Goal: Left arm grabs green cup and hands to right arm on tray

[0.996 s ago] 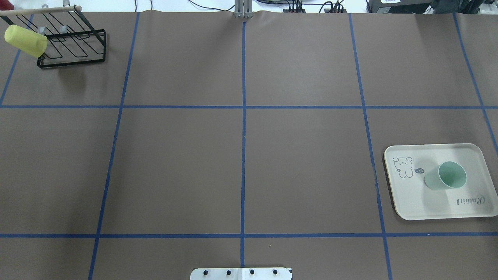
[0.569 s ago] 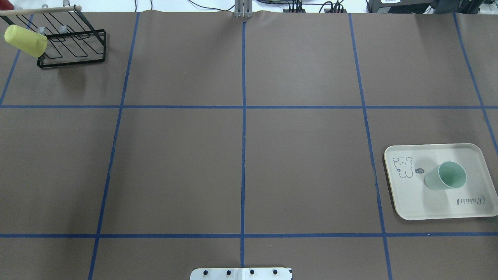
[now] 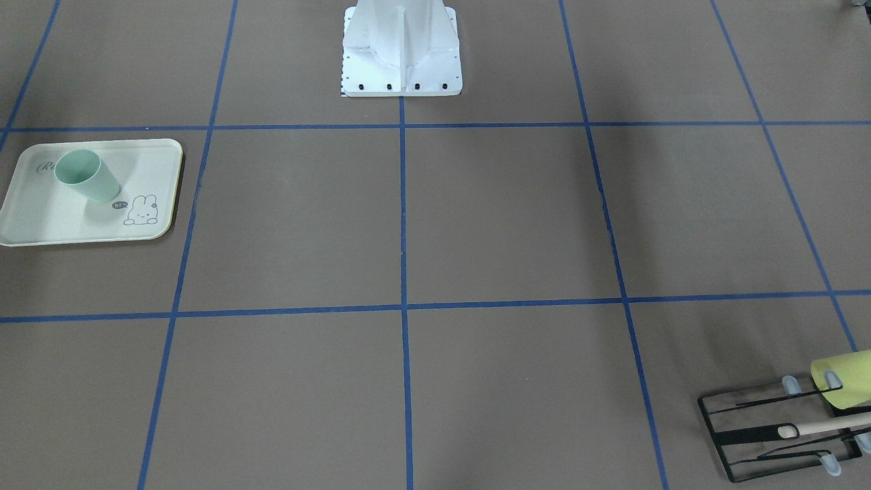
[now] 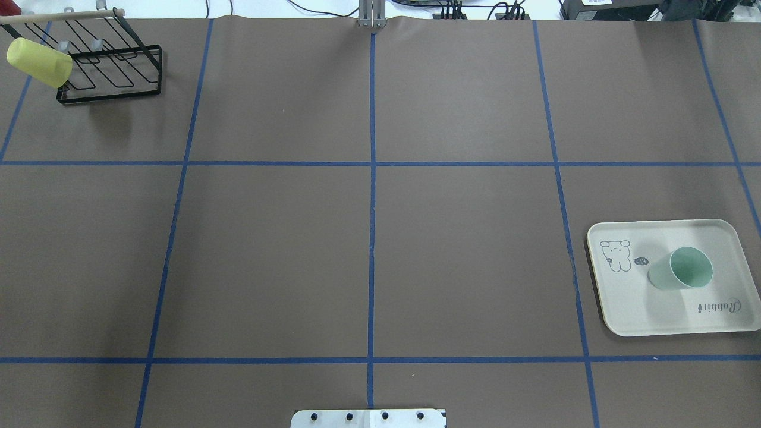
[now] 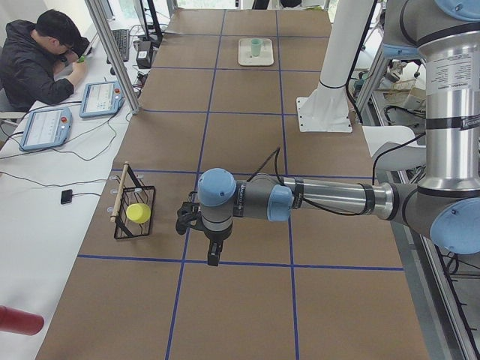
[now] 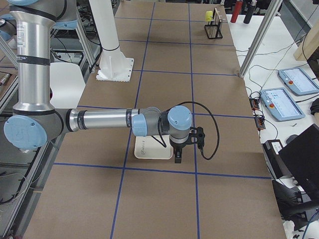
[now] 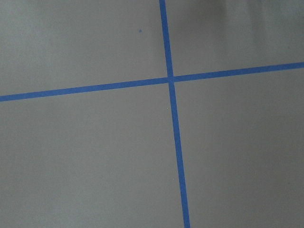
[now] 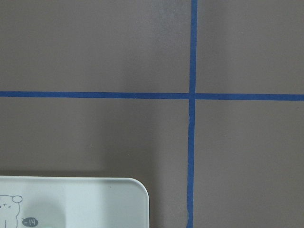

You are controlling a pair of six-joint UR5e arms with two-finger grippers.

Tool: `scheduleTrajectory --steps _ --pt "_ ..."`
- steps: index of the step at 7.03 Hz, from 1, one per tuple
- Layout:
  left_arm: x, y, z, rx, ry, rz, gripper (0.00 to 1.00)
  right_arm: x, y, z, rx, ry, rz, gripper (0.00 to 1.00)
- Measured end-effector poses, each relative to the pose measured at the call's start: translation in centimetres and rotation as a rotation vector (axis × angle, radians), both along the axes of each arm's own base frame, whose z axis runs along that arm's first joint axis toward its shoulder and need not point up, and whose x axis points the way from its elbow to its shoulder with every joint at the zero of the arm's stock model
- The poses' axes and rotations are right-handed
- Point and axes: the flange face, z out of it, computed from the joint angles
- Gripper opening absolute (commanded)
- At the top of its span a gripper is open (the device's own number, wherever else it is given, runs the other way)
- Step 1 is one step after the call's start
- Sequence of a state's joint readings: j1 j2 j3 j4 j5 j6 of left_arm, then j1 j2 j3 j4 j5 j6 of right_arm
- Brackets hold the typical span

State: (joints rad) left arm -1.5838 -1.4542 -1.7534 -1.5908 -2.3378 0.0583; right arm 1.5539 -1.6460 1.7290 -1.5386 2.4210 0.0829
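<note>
The pale green cup (image 4: 681, 270) stands upright, mouth up, on the cream tray (image 4: 630, 300) at the table's right side; the front-facing view shows the same cup (image 3: 85, 177) on the tray (image 3: 47, 221). Neither gripper touches it. My left gripper (image 5: 214, 255) shows only in the exterior left view, hanging above bare table near the rack; I cannot tell if it is open or shut. My right gripper (image 6: 177, 158) shows only in the exterior right view, hovering over the tray's edge (image 6: 144, 152); its state cannot be told either. A tray corner (image 8: 95, 202) fills the right wrist view's bottom left.
A black wire rack (image 4: 113, 71) at the far left corner carries a yellow-green cup (image 4: 38, 62) on a peg. The white robot base (image 3: 401, 61) stands at the table's near middle edge. A person (image 5: 37, 60) sits at a side bench beside tablets (image 5: 101, 97).
</note>
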Motion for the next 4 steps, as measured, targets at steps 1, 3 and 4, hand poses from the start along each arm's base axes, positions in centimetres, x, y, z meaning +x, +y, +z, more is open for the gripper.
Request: scheduleTrajectory --steps 1,3,4 --pt "0.02 -0.03 -0.02 0.0 0.0 0.0 1.0 0.0 0.0 -0.04 0.0 0.0 0.0 0.99" --pt "0.02 -0.07 0.0 0.001 -0.001 0.001 1.0 0.03 -0.02 -0.06 0.002 0.005 0.001 0.99" --pt "0.02 -0.07 0.01 0.0 -0.001 0.001 1.0 0.07 -0.04 -0.07 0.003 0.01 0.001 0.99"
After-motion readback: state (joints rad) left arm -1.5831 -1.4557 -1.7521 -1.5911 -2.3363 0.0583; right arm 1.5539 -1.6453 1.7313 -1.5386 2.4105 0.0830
